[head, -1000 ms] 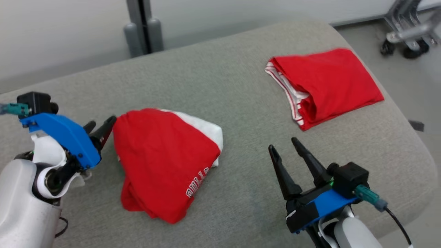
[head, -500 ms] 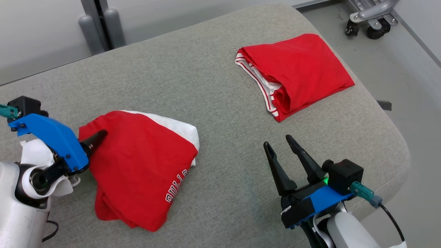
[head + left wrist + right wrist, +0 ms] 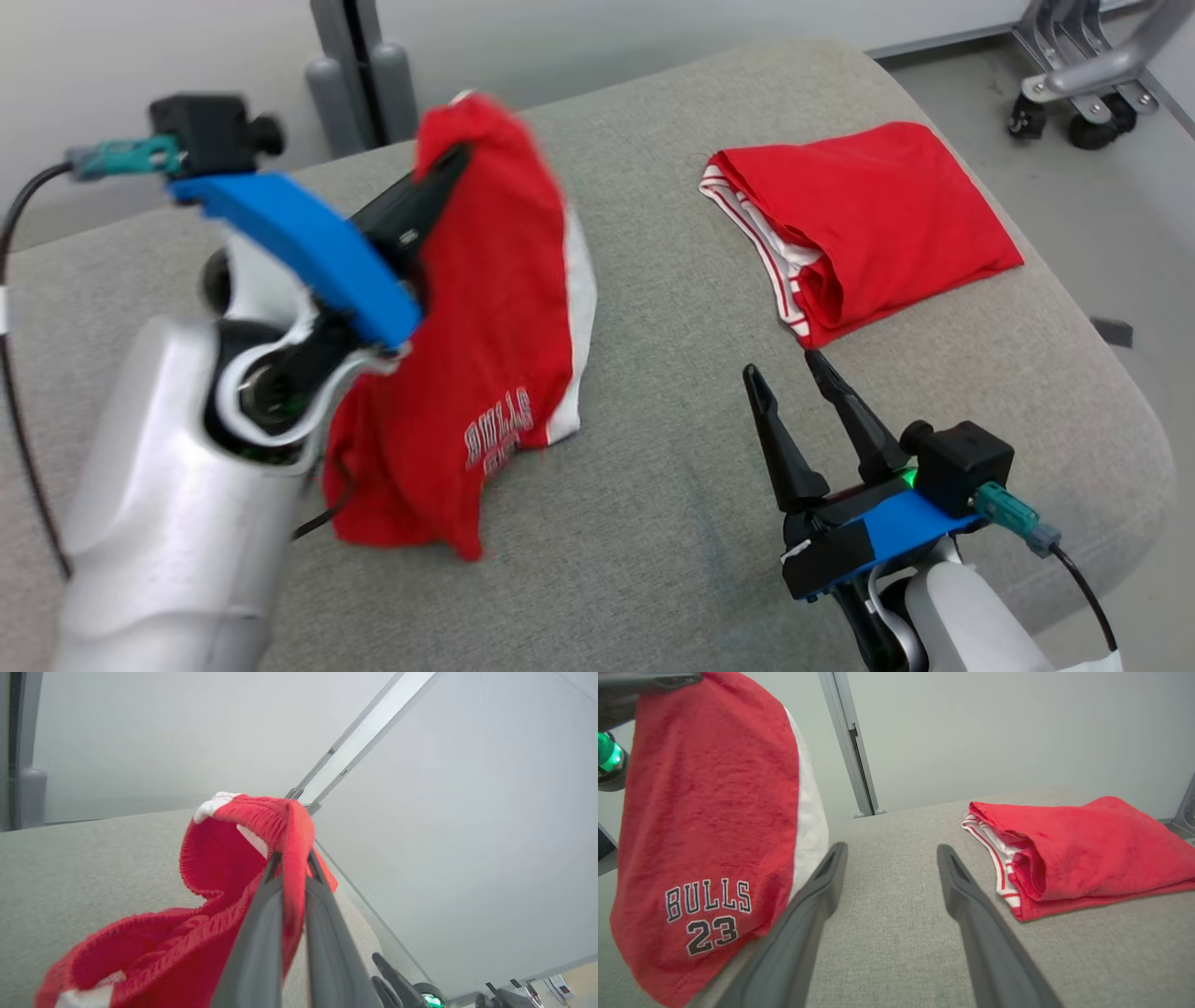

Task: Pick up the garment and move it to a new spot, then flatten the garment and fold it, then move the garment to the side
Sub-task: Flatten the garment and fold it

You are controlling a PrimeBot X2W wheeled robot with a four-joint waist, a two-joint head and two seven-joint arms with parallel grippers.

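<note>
The garment (image 3: pixel 495 308) is a pair of red shorts with a white side panel and "BULLS 23" lettering. It hangs from my left gripper (image 3: pixel 457 154), which is shut on its waistband and raised above the grey cushion (image 3: pixel 653 392). The lower hem still trails on the cushion. In the left wrist view the red waistband (image 3: pixel 219 868) is pinched between my left gripper (image 3: pixel 292 858) fingers. My right gripper (image 3: pixel 782 366) stands open and empty at the front right. In the right wrist view the garment (image 3: pixel 705 812) hangs left of my right gripper (image 3: pixel 892 849).
A second red garment (image 3: pixel 868 224), folded with white striped trim, lies at the cushion's back right, also the folded garment (image 3: pixel 1087 849). Grey posts (image 3: pixel 359 75) stand behind the cushion. A wheeled metal frame (image 3: pixel 1074 84) is on the floor beyond the right edge.
My left gripper has shut on the garment's edge and lifted that edge, so the garment now hangs with its lower part still on the cushion. The head camera has shifted. The right gripper stays open in place.
</note>
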